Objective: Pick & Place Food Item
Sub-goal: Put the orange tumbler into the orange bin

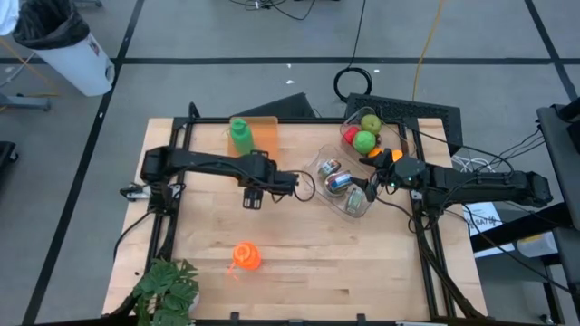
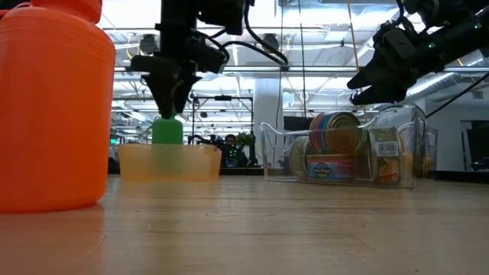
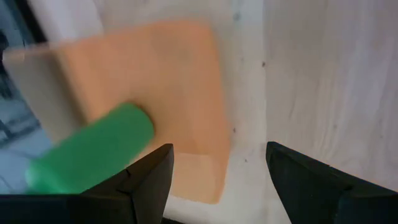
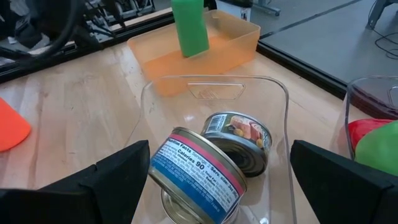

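My left gripper [image 1: 252, 196] hangs open and empty over bare table, just near of the orange tray [image 1: 258, 136]; in the left wrist view [image 3: 217, 155] its fingers frame the tray's near edge. A green bottle [image 1: 239, 135] stands upright in that tray. My right gripper [image 1: 372, 186] is open and empty, above the clear bin [image 1: 349, 201] that holds several tins [image 4: 198, 171]; in the low view it [image 2: 368, 84] hovers over the bin's rim. A second clear bin [image 1: 391, 138] at the far right holds green, red and orange fruit [image 1: 364, 140].
An orange bottle [image 1: 245, 256] stands near the table's near edge and fills the left of the low view [image 2: 50, 107]. A leafy plant [image 1: 168, 290] sits at the near left corner. Bare wood lies between the orange bottle and the clear bin.
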